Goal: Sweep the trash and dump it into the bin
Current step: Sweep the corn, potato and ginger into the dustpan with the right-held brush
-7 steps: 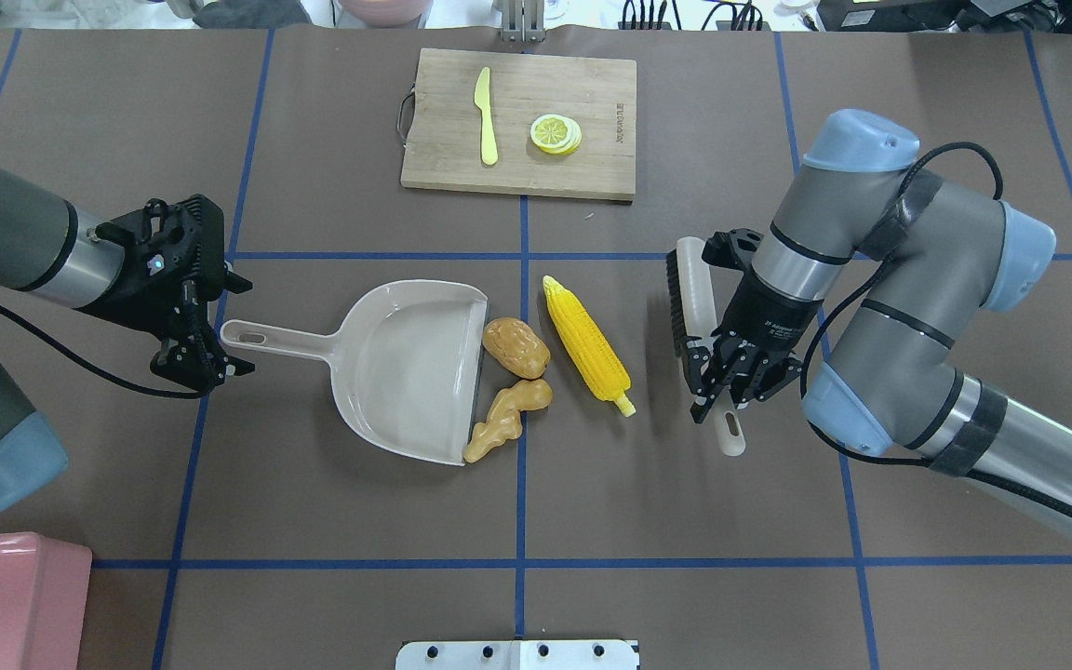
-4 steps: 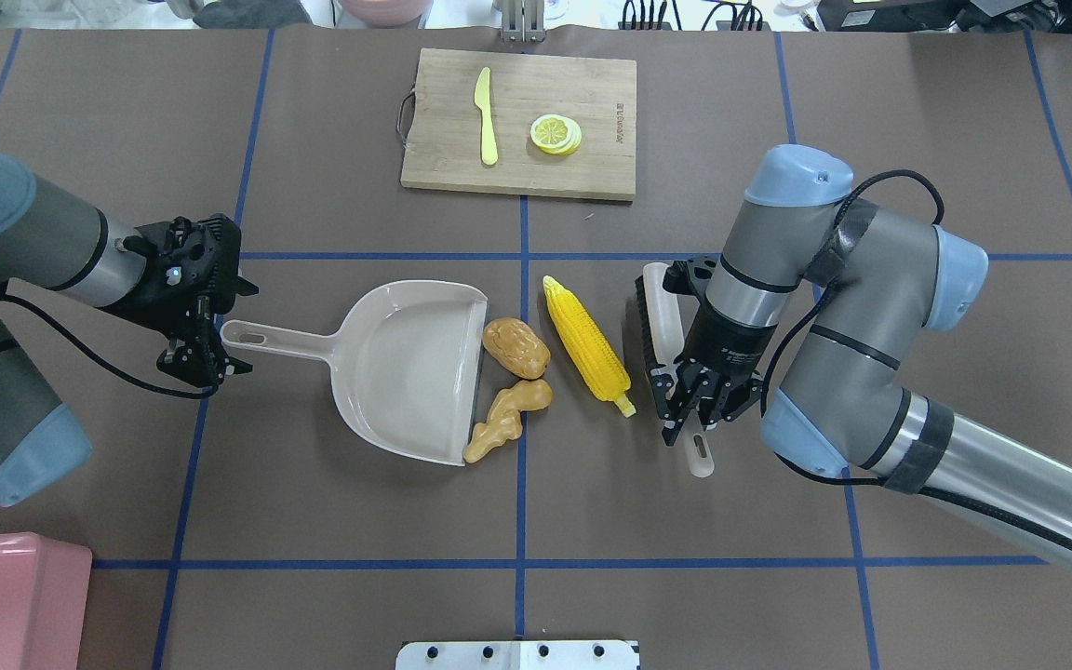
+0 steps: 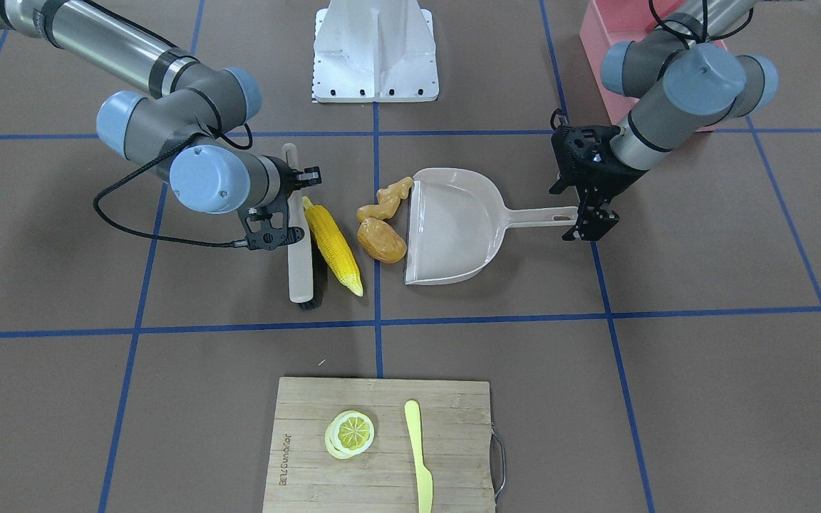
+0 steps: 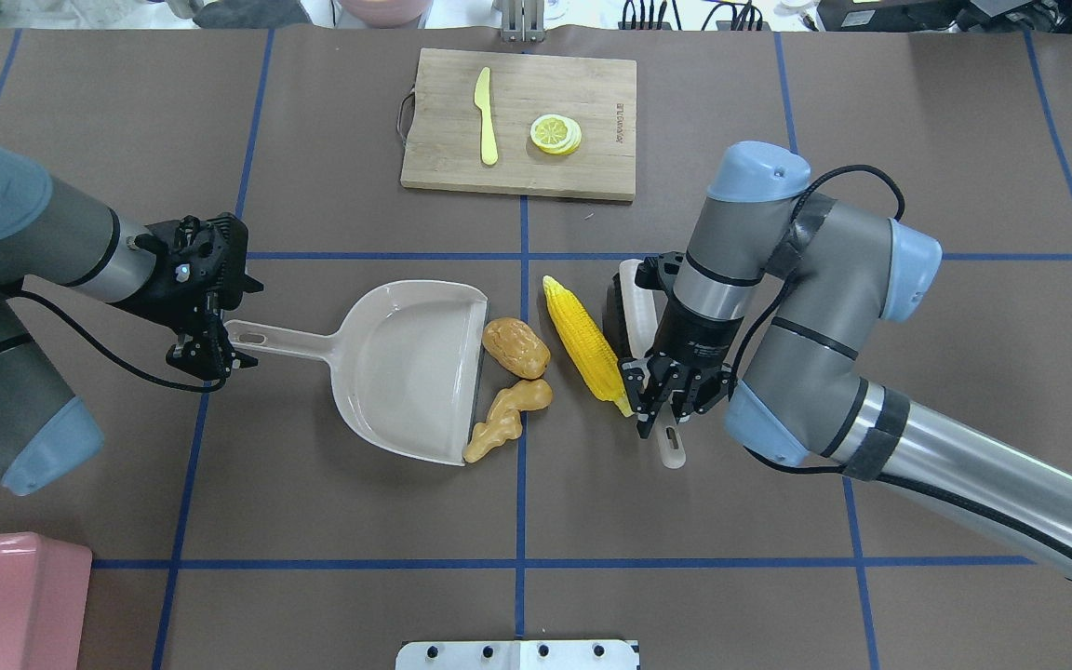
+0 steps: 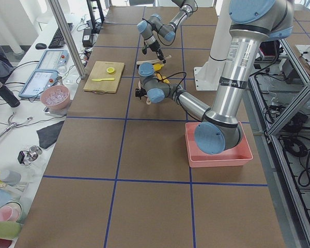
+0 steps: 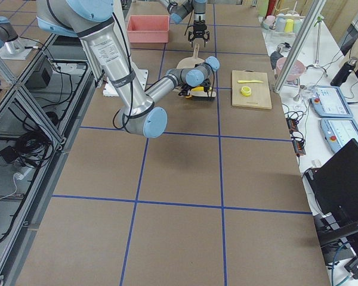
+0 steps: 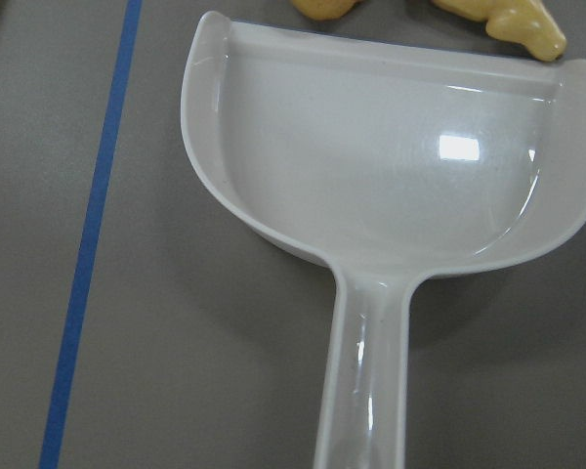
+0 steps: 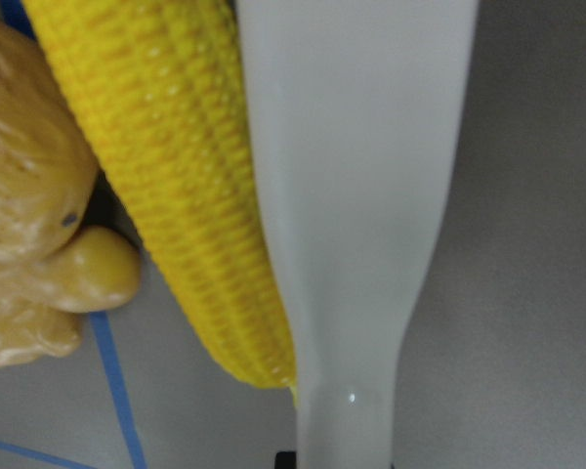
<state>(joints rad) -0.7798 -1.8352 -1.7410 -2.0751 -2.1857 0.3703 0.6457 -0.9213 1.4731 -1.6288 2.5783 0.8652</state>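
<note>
**Front-facing view:** The right gripper (image 3: 286, 231) is clamped on the brush (image 3: 299, 274) handle. The brush stands on its bristles, touching the corn (image 3: 334, 247) on the side away from the dustpan (image 3: 453, 235). The potato (image 3: 381, 241) and ginger (image 3: 386, 201) lie at the pan mouth, not inside. The left gripper (image 3: 591, 228) has its jaws apart, straddling the handle tip, w/ no clamp seen.

**Overhead:** All 3 trash items sit mid-table (image 4: 313, 521), well off every edge. The pan is empty. The bin (image 4: 6, 596) is at the table corner on the robot's left, by the robot's edge, well apart from the pan.

**Ext. left:** The bin floor shows nothing where the arm doesn't cover it.

**Ext. right:** Items are too small to judge.

**L wrist:** The pan bowl is bare. Potato and ginger ends sit just past the lip.

**R wrist:** The brush back is tight against the corn.

**Status (est.):** The sweep has barely begun, w/ 0 of 3 items in the pan. You have left to do:
- clamp the pan
- push the trash in
- carry the pan to the bin corner
- dump it
</note>
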